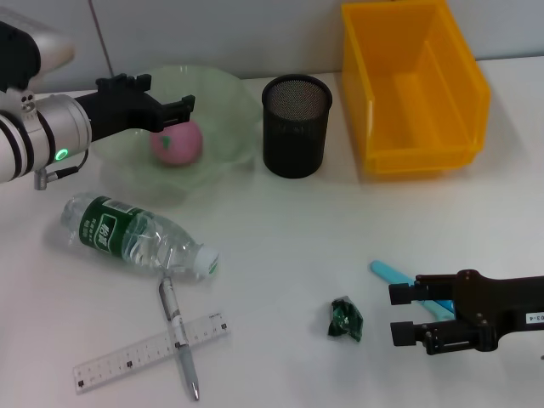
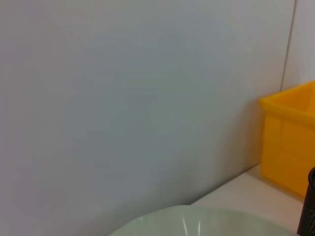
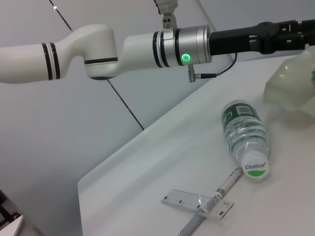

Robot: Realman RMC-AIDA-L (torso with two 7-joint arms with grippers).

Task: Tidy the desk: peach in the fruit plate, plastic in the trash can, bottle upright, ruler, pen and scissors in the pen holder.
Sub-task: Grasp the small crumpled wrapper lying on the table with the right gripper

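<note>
Sideways on white desk (image 1: pixel 280 255), bottle (image 1: pixel 136 237), cap (image 3: pixel 256 168) reading "Cestbon".

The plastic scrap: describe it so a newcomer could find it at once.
Start at the yellow bin at the back and come straight toward the near table edge. The plastic scrap lies alone, just left of the right claw. It is small, crumpled and dark green.

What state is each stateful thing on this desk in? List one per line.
peach: in the fruit plate
bottle: lying on its side, capped
pen: lying across the ruler
pen holder: upright
left gripper: open, over plate
right gripper: open, near plastic
</note>
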